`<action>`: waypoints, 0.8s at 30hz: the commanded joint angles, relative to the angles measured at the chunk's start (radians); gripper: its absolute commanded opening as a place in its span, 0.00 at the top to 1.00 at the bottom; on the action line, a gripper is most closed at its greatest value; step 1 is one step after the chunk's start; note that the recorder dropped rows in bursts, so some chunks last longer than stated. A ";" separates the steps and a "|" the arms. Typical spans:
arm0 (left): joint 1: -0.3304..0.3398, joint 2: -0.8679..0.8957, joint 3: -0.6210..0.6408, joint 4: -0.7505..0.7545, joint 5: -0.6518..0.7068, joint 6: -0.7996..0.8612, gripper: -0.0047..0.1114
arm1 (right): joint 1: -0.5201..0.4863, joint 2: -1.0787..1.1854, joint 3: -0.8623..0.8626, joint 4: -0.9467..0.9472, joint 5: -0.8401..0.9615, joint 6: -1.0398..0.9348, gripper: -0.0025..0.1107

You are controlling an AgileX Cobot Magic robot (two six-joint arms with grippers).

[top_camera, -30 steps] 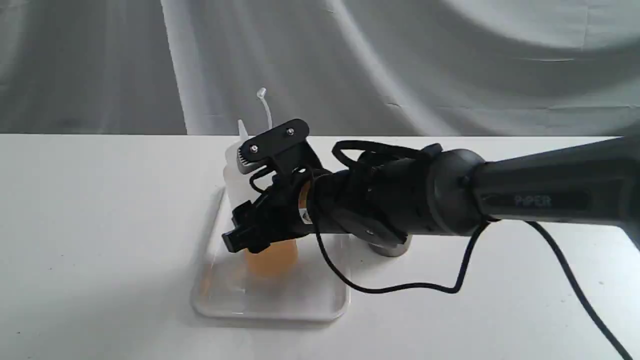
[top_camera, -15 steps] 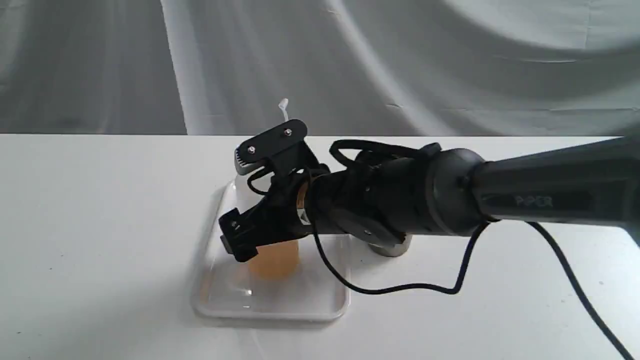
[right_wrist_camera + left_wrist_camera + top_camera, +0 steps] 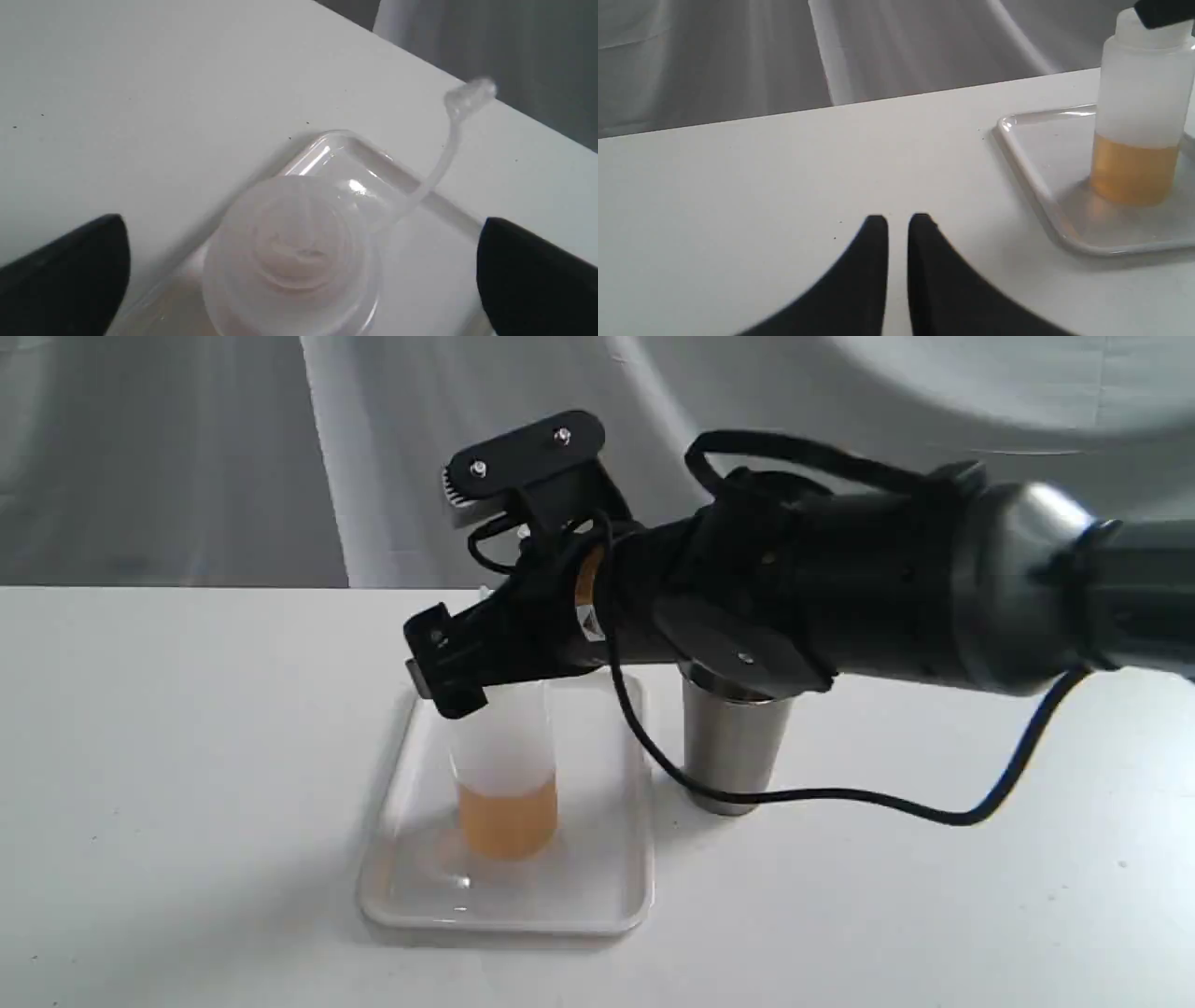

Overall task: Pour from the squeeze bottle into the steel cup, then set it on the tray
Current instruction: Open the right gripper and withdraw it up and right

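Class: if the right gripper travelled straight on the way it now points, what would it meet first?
Most likely the bottle: its top shows between the right gripper's open jaws. Depth is hard to judge.

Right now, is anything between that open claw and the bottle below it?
Nothing visible. The right claw hangs open above the bottle, which stands upright on the tray. Only the bottle's own thin cap strap sticks up beside its top.
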 commanded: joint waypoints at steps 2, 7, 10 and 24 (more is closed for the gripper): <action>-0.003 -0.005 0.004 0.003 -0.007 -0.002 0.89 | 0.032 -0.082 0.002 0.001 0.074 -0.004 0.05; -0.003 -0.005 0.004 0.003 -0.007 -0.002 0.89 | 0.052 -0.204 0.091 0.001 0.054 0.021 0.05; -0.003 -0.005 0.004 0.003 -0.007 -0.002 0.89 | 0.052 -0.292 0.170 0.001 0.049 0.034 0.05; -0.003 -0.005 0.004 0.003 -0.007 -0.002 0.89 | 0.052 -0.864 0.490 0.009 0.207 0.053 0.24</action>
